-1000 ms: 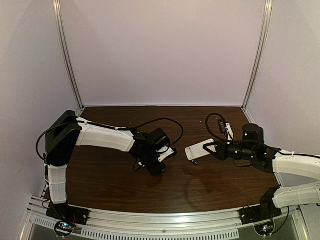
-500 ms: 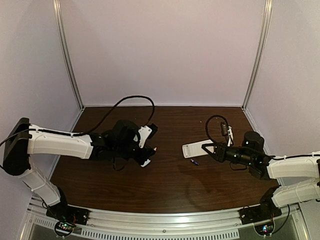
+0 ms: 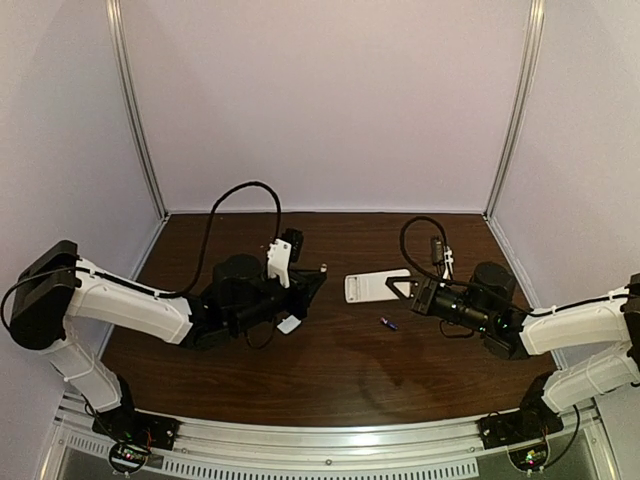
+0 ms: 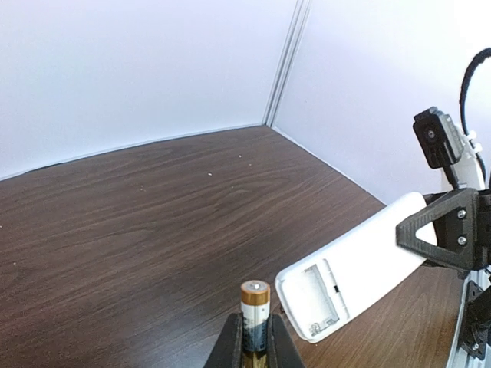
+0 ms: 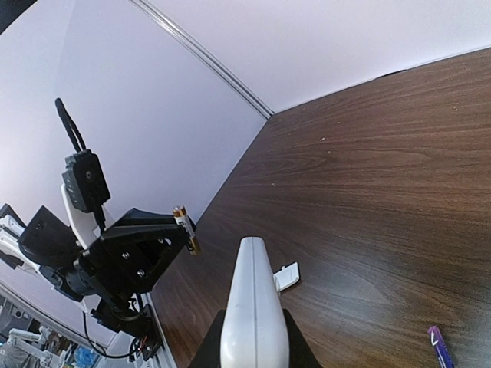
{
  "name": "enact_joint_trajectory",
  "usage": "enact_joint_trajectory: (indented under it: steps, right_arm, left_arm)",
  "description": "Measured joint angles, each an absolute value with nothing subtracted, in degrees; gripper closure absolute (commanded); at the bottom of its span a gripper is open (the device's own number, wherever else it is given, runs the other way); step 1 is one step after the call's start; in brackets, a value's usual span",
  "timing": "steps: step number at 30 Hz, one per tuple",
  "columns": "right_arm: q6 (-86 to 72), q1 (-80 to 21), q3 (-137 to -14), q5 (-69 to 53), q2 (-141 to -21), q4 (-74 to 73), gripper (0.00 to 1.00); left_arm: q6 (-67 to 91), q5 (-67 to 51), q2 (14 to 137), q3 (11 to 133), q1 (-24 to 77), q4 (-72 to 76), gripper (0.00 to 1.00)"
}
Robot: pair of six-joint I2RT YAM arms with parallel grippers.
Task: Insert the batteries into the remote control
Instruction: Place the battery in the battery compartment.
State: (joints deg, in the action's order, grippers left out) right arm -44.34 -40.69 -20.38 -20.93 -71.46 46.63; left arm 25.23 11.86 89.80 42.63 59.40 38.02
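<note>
- The remote control (image 4: 360, 264) is held off the wood by one end, its free end pointing across towards the other arm; the plain back is turned to the left wrist camera, with the battery bay (image 4: 322, 295) open and no cell in it that I can see
- The right gripper (image 5: 252, 337) is clamped tight on the remote's near end, one black finger on each side
- The gold-brown battery (image 4: 255, 303) stands upright with its capped tip on top, near the remote's open end but not touching it
- The left gripper (image 4: 255, 337) is nearly closed, pinching that battery by its lower half
- The purple battery (image 3: 386, 322) lies loose on the table (image 3: 350, 370), just in front of the remote and nearer to the right arm
- A small white piece (image 3: 289, 323) lies flat on the wood under the left wrist; what it is I cannot tell from here
- The table is dark brown wood grain with a few pale specks towards the back
- Pale, faintly lilac walls (image 3: 320, 100) close the bench in on three sides, with slim aluminium posts (image 3: 135, 110) in the two back corners
- A ribbed metal rail (image 3: 330, 440) runs along the near edge, where both arm bases are bolted
</note>
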Motion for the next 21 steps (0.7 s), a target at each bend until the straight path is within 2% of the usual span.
enact_joint_trajectory:
  steps: [21]
  right_arm:
    - [-52.14,-45.65,-21.5,-11.86,-72.97,48.71,1.0]
  left_arm:
    - [24.12,14.2,99.46,46.63,62.0,45.95,1.0]
